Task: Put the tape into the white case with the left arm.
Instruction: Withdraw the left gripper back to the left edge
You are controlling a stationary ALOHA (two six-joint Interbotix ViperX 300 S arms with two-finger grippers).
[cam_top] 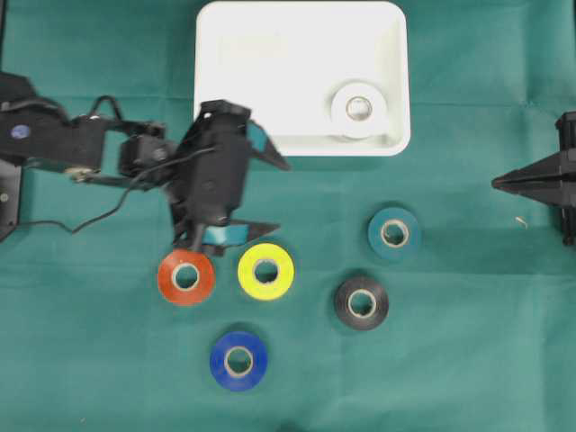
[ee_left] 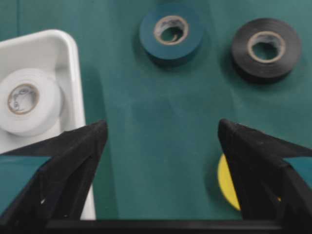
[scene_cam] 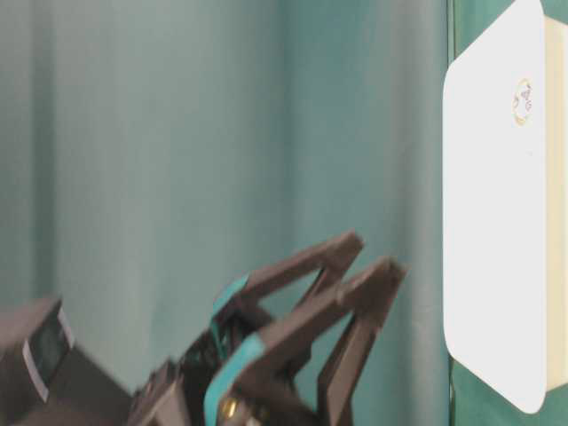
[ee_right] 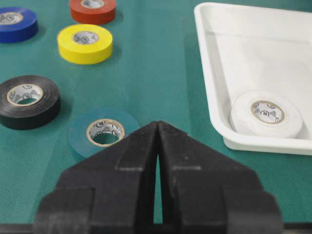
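The white case [cam_top: 270, 63] lies at the table's far middle, and one white tape roll [cam_top: 359, 110] rests in its near right corner. Five more tape rolls lie flat on the green cloth: red [cam_top: 186, 276], yellow [cam_top: 266, 271], blue [cam_top: 238, 360], black [cam_top: 362, 302] and teal [cam_top: 394, 233]. My left gripper [cam_top: 282, 196] hangs open and empty between the case's near rim and the yellow roll. In the left wrist view its fingers [ee_left: 87, 146] spread wide over bare cloth, with the yellow roll [ee_left: 225, 183] peeking beside the right one. My right gripper [cam_top: 497, 183] sits shut at the right edge.
Green cloth covers the whole table. The case [ee_right: 273, 53] has bare floor to the left of the white roll [ee_right: 265, 113]. The teal roll [ee_right: 103, 131] lies just beyond my right gripper [ee_right: 157, 124]. The left arm's thin black cable [cam_top: 90, 216] trails over the cloth at the left.
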